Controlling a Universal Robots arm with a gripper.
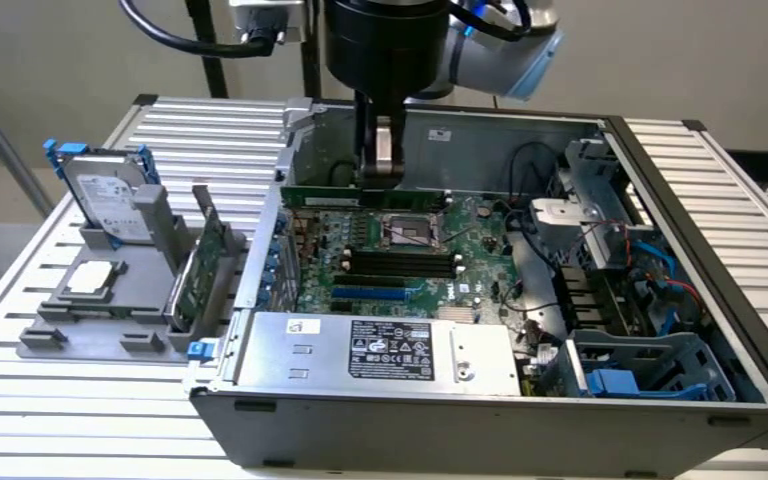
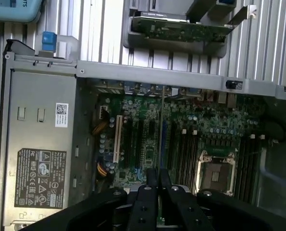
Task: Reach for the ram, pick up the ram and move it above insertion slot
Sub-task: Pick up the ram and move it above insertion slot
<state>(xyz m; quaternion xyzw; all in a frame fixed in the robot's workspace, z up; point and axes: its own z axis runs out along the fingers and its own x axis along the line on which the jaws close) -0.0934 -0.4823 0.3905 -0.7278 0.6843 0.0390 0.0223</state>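
The gripper [image 1: 381,172] hangs above the open computer case [image 1: 704,300], just to the near side of the processor socket [image 1: 411,232]. Its jaws are closed on the ram [image 1: 357,195], a thin green stick held level and edge-down, parallel to the insertion slot [image 1: 391,262] on the near side of the processor socket. In the wrist view the closed fingers [image 2: 152,185] point down at the motherboard [image 2: 147,144], so the stick's long axis likely matches the sockets. The ram is clear of the board, not seated.
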